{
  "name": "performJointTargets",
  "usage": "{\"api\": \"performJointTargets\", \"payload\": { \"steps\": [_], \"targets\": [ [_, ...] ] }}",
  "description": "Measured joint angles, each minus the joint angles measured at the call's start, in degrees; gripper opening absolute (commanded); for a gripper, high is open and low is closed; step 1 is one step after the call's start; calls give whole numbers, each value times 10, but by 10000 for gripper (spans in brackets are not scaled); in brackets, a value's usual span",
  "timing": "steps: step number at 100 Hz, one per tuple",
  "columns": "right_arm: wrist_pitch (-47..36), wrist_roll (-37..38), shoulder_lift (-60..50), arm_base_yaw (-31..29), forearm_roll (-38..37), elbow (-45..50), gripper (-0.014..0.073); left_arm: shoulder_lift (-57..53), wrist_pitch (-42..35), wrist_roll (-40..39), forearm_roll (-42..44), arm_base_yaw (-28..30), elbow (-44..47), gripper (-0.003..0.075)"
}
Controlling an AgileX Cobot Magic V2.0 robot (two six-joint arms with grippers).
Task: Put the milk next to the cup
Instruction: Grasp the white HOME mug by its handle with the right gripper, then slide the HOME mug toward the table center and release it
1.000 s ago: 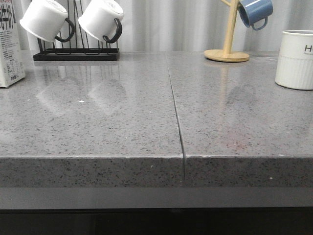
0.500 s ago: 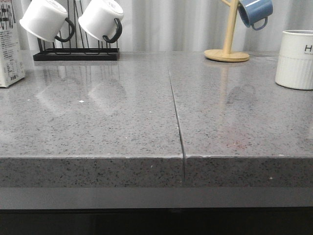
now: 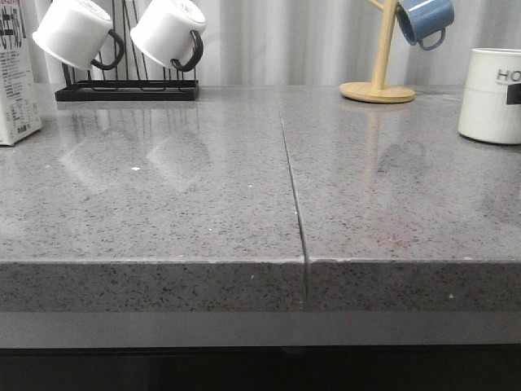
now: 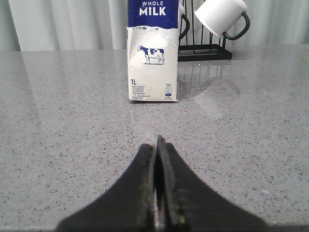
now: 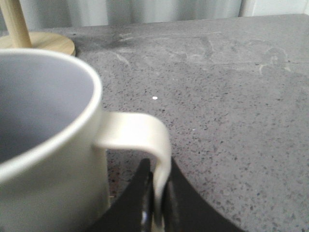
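The milk (image 3: 15, 81) is a tall white carton at the far left of the counter. In the left wrist view the milk (image 4: 152, 53) stands upright ahead, showing its blue "WHOLE MILK" band and cow picture. My left gripper (image 4: 157, 145) is shut and empty, low over the counter, well short of the carton. The cup (image 3: 492, 102) is a cream ribbed mug lettered "HO" at the far right. My right gripper (image 5: 157, 179) is shut on the cup's handle (image 5: 145, 133); the cup's body (image 5: 43, 145) fills the view beside it. A dark patch shows at the frame edge over the cup in the front view.
A black rack (image 3: 126, 91) at the back left holds two white black-handled mugs (image 3: 77, 32). A wooden mug tree (image 3: 378, 85) with a blue mug (image 3: 423, 20) stands at the back right. A seam (image 3: 293, 179) runs down the grey counter's middle.
The cup has shifted slightly left and up, showing more of its lettering. A dark patch has appeared over it at the right edge. The milk has not moved.
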Motion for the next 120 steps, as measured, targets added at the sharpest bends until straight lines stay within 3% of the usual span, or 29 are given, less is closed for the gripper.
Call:
{"api": "performJointTargets", "payload": {
  "steps": [30,55,86,120],
  "targets": [
    [34,0,-34,18,-5,0,-66,0,0,0,0,0,0,-20],
    [53,0,-110,120,-10,0,-66,0,0,0,0,0,0,-20],
    [56,-1,-79,253,-12,0,-66,0,0,0,0,0,0,-20],
    [35,-1,-22,305,-13,0,-66,0,0,0,0,0,0,-20]
  ]
}}
